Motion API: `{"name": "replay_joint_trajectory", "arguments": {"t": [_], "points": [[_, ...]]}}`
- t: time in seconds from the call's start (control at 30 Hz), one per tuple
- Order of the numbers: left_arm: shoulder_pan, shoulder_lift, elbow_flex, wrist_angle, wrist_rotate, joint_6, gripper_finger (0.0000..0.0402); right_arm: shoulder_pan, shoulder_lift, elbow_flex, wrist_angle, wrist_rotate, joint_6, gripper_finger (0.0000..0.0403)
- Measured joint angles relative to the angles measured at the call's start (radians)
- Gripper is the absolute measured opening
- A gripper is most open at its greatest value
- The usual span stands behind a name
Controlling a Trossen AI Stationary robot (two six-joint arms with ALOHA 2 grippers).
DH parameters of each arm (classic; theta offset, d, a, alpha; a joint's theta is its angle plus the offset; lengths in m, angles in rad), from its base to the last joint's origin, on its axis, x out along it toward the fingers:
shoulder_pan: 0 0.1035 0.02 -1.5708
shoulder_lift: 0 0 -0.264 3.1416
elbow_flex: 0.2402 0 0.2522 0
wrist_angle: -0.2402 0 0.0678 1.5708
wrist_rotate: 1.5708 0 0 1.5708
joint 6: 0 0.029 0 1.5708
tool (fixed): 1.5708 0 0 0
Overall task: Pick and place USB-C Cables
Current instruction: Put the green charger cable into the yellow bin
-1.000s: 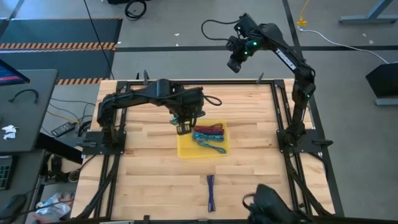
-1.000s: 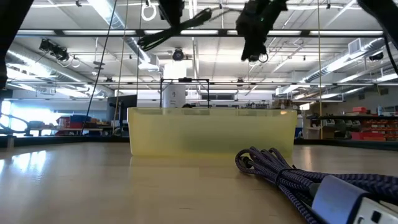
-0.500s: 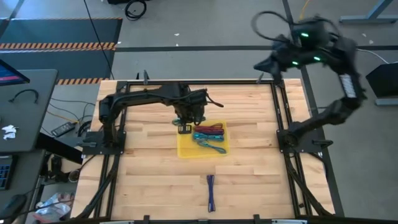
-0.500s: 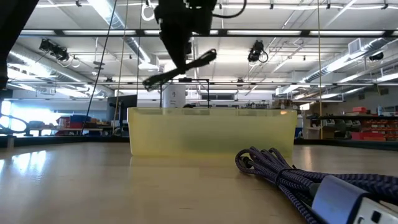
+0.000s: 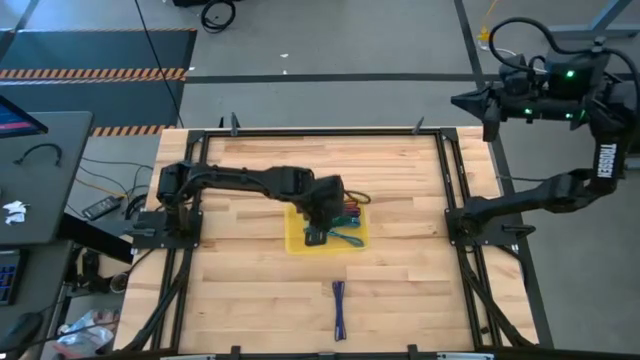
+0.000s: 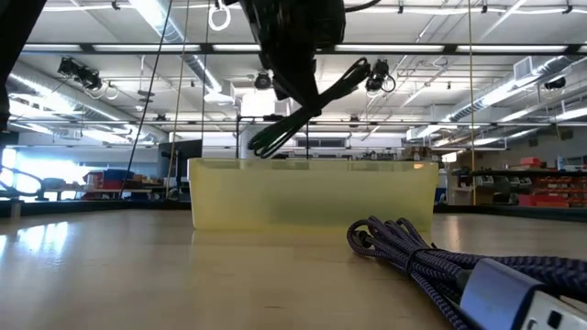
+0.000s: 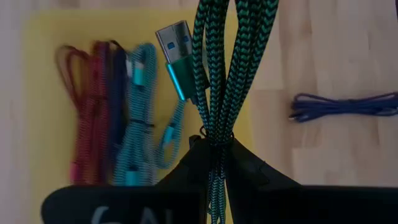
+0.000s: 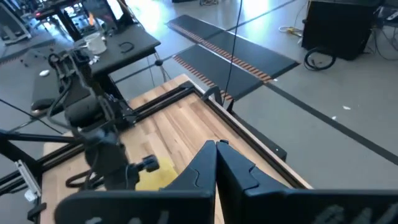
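Observation:
My left gripper (image 5: 318, 236) hangs over the yellow tray (image 5: 296, 240) and is shut on a green braided USB-C cable bundle (image 7: 217, 68). That bundle also shows slanting above the tray's rim in the low view (image 6: 303, 115). Red, dark and teal cable bundles (image 7: 112, 112) lie on the tray's floor. A purple cable (image 5: 338, 306) lies on the table near the front edge; it also shows close up in the low view (image 6: 431, 266). My right gripper (image 8: 216, 152) is shut and empty, raised beyond the table's far right corner (image 5: 478, 100). My left gripper pinches the green bundle's several strands (image 7: 216, 127) between its two fingers, near the middle of the bundle. The fingers come from above, pointing down. The bundle hangs slanting through them, clear of the tray, its plug end (image 7: 177, 43) free.
The tray (image 6: 312, 192) stands at the table's middle with translucent walls. Black frame rails (image 5: 300, 132) run along the table's far, left and right edges. Bare wood lies around the purple cable (image 7: 348, 106).
My left gripper has gone toward the table's near and right edges, over the tray, and come down, carrying the green bundle, which now hangs just above the tray's rim. My right arm has swung away past the table's far right corner.

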Motion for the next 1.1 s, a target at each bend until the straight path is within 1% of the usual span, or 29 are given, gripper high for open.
{"name": "replay_joint_trajectory", "arguments": {"t": [0.13, 0.23, 0.43, 0.53, 0.67, 0.73, 0.83, 0.93, 1.0, 1.1], "points": [[-0.029, 0.016, -0.021, 0.004, -0.024, -0.026, 0.0029, 0.0, 0.0, 0.0, -0.001, 0.0, 0.0, 0.0009], [-0.031, 0.052, -0.024, 0.018, -0.024, -0.054, 0.0029, 0.0, 0.01, 0.0, -0.001, -0.01, 0.0, 0.0009], [-0.026, 0.118, -0.024, 0.051, -0.01, -0.047, 0.0029, 0.0, 0.037, -0.001, -0.005, -0.017, -0.006, 0.0009], [-0.017, 0.134, -0.021, 0.083, -0.006, -0.025, 0.0029, 0.0, 0.053, -0.001, -0.008, -0.018, -0.008, 0.0009], [0.006, 0.147, -0.021, 0.062, -0.011, 0.005, 0.003, 0.0, 0.071, -0.001, -0.009, -0.02, -0.02, 0.0009], [0.017, 0.148, -0.023, 0.016, -0.012, 0.01, 0.0029, 0.0, 0.079, -0.001, -0.01, -0.021, -0.02, 0.0009], [0.022, 0.157, -0.021, 0.027, -0.01, 0.044, 0.0029, 0.0, 0.091, -0.001, -0.01, -0.021, -0.026, 0.0009], [0.019, 0.165, -0.022, 0.028, 0.008, 0.065, 0.003, 0.0, 0.1, -0.001, -0.011, -0.021, -0.027, 0.0009], [0.014, 0.173, -0.021, 0.025, 0.039, 0.07, 0.0029, 0.0, 0.104, -0.001, -0.011, -0.019, -0.027, 0.0009], [-0.002, 0.19, -0.022, 0.024, 0.06, 0.12, 0.0029, 0.0, 0.109, -0.001, -0.012, -0.02, -0.027, 0.0009]]}}
